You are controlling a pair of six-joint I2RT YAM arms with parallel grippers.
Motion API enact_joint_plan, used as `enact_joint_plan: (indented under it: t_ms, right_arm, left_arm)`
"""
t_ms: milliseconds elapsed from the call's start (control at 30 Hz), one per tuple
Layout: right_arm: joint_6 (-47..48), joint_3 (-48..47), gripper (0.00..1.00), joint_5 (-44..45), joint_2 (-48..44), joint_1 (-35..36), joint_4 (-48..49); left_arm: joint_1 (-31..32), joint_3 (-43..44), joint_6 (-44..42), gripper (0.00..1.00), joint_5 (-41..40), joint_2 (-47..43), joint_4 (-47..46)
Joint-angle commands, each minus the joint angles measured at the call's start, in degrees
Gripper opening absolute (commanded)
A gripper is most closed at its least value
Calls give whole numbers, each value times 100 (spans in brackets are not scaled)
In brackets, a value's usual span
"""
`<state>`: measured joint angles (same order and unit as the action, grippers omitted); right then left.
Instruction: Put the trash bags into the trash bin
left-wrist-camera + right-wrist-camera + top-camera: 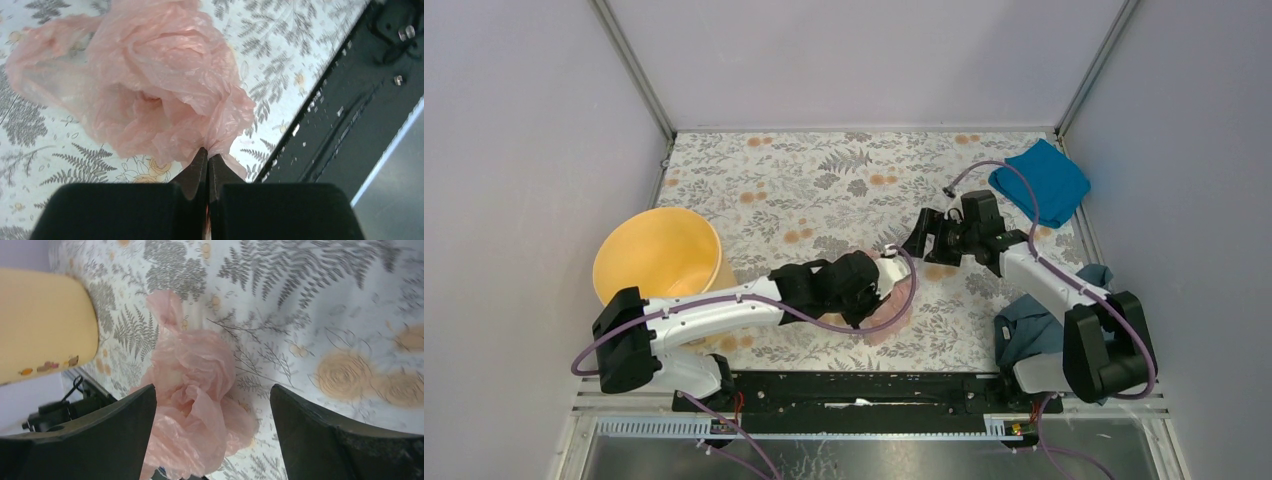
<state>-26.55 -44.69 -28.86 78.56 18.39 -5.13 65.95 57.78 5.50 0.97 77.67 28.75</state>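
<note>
Now the left gripper (207, 157) pinches the bag (150, 85) tight, the right gripper (212, 390) hangs open beside it, and the bin (656, 250) sits well off to the bag's left.

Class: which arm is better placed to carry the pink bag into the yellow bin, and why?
Left. The left gripper is shut on the trash bag, and the trash bin stands on that arm's side. The right gripper is open, holding nothing, farther from the bin.
</note>
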Motion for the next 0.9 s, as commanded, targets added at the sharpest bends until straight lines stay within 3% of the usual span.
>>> enact_joint_plan:
  t_ms: [0, 133, 200, 267, 333, 433, 600, 700, 867]
  right_arm:
    - [-545, -377, 90, 1037, -667, 47, -1002]
    - [-252, -487, 92, 1776, -1556, 50, -1897]
    - [-181, -549, 93, 1926, -1914, 44, -2171]
    - [-122, -580, 92, 1508, -2083, 50, -2213]
    - [-117, -439, 92, 551, -2232, 59, -1866]
    - [-413, 63, 91, -429, -2510, 227, -591]
    - [-174, 528, 94, -94, -2785, 949, 403]
    - [57, 596, 94, 196, -2595, 1056, 468]
    - [220, 657, 94, 1046, -2226, 1058, 248]
  left_arm:
    - [-1, 169, 966, 0, -1181, -219, -522]
    - [-109, 136, 2417, 0, -2324, -433, -816]
    - [-291, 362, 3338, 0, -2950, -462, -542]
    - [-536, 805, 4755, 0, -3531, -422, 209]
    - [-719, 1050, 5625, 0, -3802, -379, 681]
    - [-773, 1224, 6012, 0, -3862, -322, 531]
    - [-888, 1153, 6288, 2, -3088, -359, -78]
    - [-987, 824, 6296, 17, -2530, -429, -700]
    - [-1311, 363, 5701, 62, -1515, -516, -1166]
